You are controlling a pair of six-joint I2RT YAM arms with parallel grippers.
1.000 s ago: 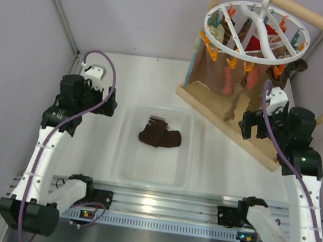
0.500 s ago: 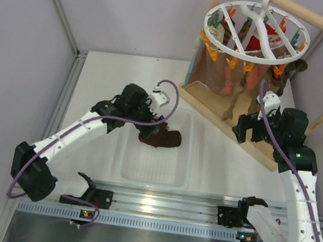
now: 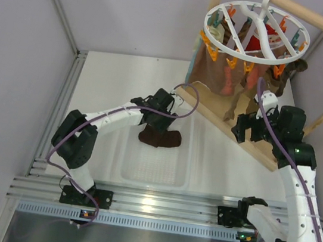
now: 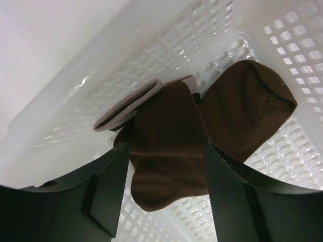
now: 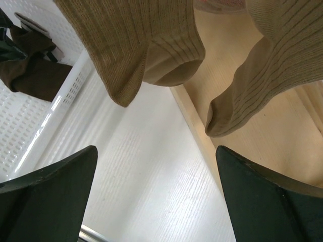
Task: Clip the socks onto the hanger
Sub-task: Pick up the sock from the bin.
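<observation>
Socks [image 4: 171, 121]: left gripper [image 4: 165, 148] parted, straddling one; right gripper [image 5: 156, 151] wide, empty.

1. Down in the basket: two small dark chocolate-brown fabric socks [image 4: 169, 151], plain, one cuff edged pale grey-beige.
2. White plastic lattice basket [image 4: 166, 45], small square holes all over.
3. Round white plastic ring hanger [image 3: 211, 25], with orange and teal clothes pegs [image 3: 231, 63].
4. Tan ribbed fabric socks [image 5: 136, 40], fine lengthwise ribs.

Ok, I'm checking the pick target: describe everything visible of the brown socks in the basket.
The socks are two dark chocolate-brown knit pieces, limp and overlapping, lying flat on the floor of the white perforated basket. One cuff shows a paler band. The left gripper straddles the nearer sock, one finger on each side.
</observation>
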